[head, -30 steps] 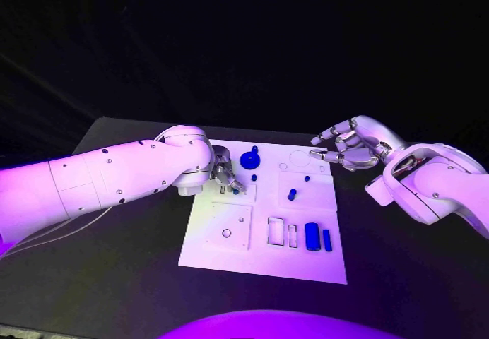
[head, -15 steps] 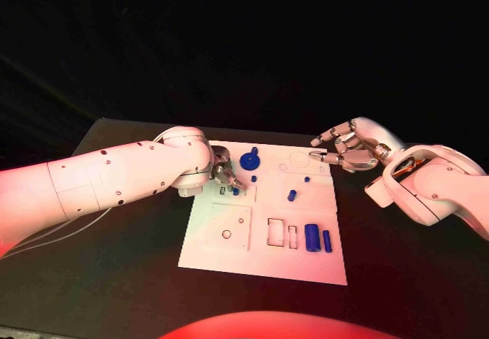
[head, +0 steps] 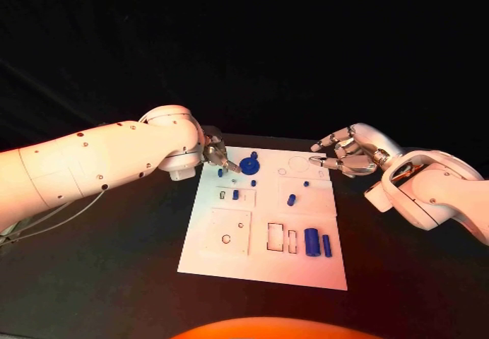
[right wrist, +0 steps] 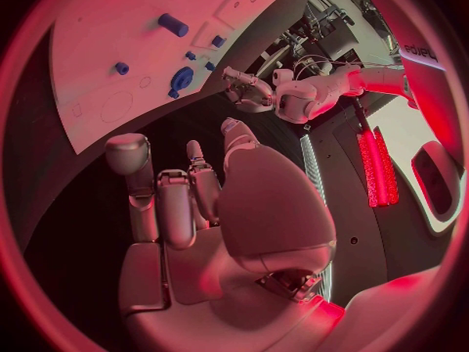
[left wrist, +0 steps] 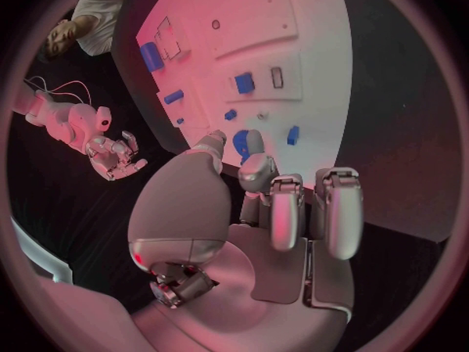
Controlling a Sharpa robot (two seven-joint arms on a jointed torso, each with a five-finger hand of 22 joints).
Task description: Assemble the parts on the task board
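since a second ago the left hand (head: 217,157) has shifted above the board toward its far left corner, and a small blue part (head: 235,194) now sits in the slot panel where the fingers were. the camera has also tilted, so the whole scene sits a little lower.

left hand hovers just above the far left corner of the board, fingers curled loosely with nothing seen between them; in the left wrist view the fingers (left wrist: 284,211) are apart and hang over the dark table (left wrist: 401,117) beside the board's edge. right hand (head: 346,155) hangs over the far right corner, fingers curled and bare, holding nothing.

the board lies flat in the middle of the table (head: 112,247). on it, a round blue disc (head: 249,167) lies near the left hand with a small blue peg (head: 220,171) just left of it. a short blue cylinder (head: 292,200) lies mid-board, a tiny blue stud (head: 306,183) beyond it. near the right side of the near half, a wide blue block (head: 311,241) and a thin blue bar (head: 326,245) lie side by side, next to two open rectangular slots (head: 276,236).
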